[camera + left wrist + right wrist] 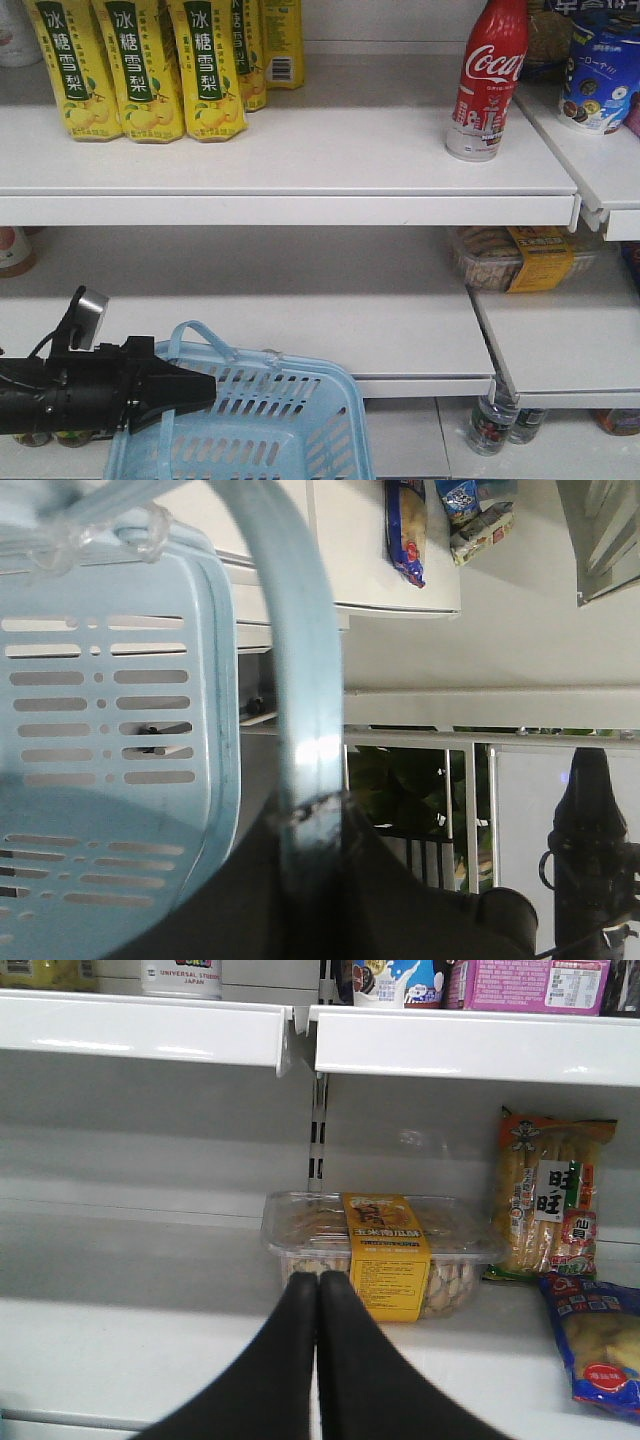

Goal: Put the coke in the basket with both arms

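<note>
One coke (490, 80) on my screens, standing upright on the upper shelf (300, 165), close to that shelf's right end and a little back from its front edge. Nothing is touching it. To its left there's a long bare stretch of shelf, then a row of yellow drink bottles (130, 70) toward the left end.

My right gripper (318, 1278) is nowhere near it. On the right wrist camera the two black fingers are pressed flat together with nothing between them. They point at a clear snack box (380, 1255) with a yellow label on the lower shelf (120, 1260). The coke's base just peeks in at the top edge of that view, so the bottle sits one shelf up and off to the left of the fingertips.

My left gripper (205, 388) is well apart from the coke too, low in the front view's left corner at the basket (290, 430). On the left wrist camera the light blue handle (300, 680) runs down and vanishes between the black fingers, so I read that one as clamped on the handle. The basket sits in front of the lower shelf's front edge.
</note>
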You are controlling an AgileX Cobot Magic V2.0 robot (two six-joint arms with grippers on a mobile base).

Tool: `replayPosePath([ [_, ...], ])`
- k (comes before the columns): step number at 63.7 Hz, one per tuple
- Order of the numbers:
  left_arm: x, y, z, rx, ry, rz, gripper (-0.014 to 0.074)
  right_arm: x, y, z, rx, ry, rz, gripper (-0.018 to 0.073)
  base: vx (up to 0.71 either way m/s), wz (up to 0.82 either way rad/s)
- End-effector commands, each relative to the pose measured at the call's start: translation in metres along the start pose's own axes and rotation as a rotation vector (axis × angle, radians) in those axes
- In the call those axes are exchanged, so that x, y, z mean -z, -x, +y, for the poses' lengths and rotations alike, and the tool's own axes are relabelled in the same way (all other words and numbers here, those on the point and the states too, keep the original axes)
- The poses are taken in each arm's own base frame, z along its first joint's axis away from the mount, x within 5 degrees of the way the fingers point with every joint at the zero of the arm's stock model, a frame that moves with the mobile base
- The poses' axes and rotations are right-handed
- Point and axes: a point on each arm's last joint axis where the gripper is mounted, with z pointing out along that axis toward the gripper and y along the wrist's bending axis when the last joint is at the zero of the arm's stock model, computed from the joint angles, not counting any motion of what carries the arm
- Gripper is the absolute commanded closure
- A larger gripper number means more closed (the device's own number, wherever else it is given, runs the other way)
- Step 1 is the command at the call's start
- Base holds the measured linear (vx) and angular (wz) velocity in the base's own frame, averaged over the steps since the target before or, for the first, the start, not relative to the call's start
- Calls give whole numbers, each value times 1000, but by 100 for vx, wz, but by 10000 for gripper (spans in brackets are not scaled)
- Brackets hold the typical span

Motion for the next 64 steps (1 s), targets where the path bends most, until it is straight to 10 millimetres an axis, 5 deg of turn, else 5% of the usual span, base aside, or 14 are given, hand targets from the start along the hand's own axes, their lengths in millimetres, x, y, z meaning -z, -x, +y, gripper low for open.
replayPosePath([
  [1,4,4,-20,-23,-119,-36,603,1,4,-1,11,-10,-84,569,4,0],
  [64,4,4,-20,-23,-119,-36,603,1,4,-1,11,-10,-84,569,2,1],
])
